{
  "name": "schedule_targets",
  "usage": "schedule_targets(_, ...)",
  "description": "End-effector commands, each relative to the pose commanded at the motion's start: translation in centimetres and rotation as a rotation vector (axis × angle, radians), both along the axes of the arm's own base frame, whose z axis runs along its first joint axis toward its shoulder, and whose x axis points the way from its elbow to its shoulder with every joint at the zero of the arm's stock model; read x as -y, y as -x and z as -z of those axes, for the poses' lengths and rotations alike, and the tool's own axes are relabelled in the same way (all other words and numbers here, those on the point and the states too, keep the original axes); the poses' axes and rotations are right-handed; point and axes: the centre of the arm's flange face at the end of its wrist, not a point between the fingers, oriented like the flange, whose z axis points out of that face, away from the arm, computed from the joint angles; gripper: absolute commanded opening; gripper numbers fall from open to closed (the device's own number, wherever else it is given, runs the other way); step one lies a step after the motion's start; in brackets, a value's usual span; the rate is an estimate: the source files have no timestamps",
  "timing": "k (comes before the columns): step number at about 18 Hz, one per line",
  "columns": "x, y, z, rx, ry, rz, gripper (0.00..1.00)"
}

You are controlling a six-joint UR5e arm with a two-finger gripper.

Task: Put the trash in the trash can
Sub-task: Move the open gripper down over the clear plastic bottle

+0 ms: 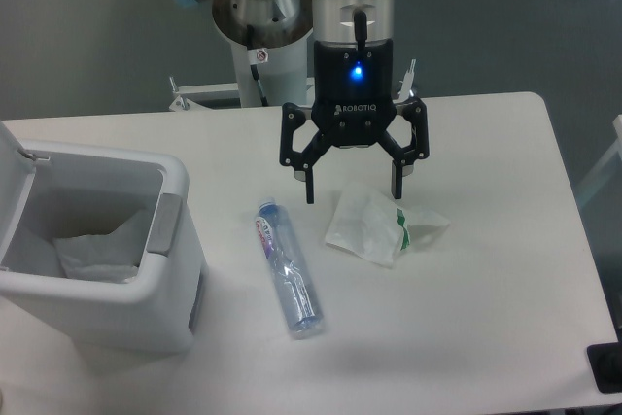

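Tool hanging spread wide and gripping nothing, poised well above the far edge of the wrapper, fingers pointing down, presumably so as to straddle the crumpled white sheet on a descent. Wrapper lying flat on the worktop, green marks on the side away from the bottle. Bottle lying on its side just beside the wrapper, toward the trash can, blue cap at the far end, clear of both, probably waiting its turn. Trash can standing well apart from the wrapper, lid tipped back and mouth open, liner showing inside, apparently ready to take a drop. Neither piece of trash sitting in the can yet.
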Motion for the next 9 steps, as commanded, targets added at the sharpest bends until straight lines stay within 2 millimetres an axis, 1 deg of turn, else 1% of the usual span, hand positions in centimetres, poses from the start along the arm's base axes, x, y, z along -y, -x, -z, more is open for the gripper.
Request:
schedule_targets(4, -0.1, 0.4, 0.5, 0.003, 0.004, -0.002, 1.00)
schedule_targets(5, -0.1, 0.4, 1.0, 0.012, 0.010, -0.004, 1.00)
schedule_targets(7, 0.1, 0.3, 3.0, 0.024, 0.040, -0.015, 1.00)
schedule_targets(9, -0.4, 1.4, 5.4, 0.022, 0.062, -0.033, 1.00)
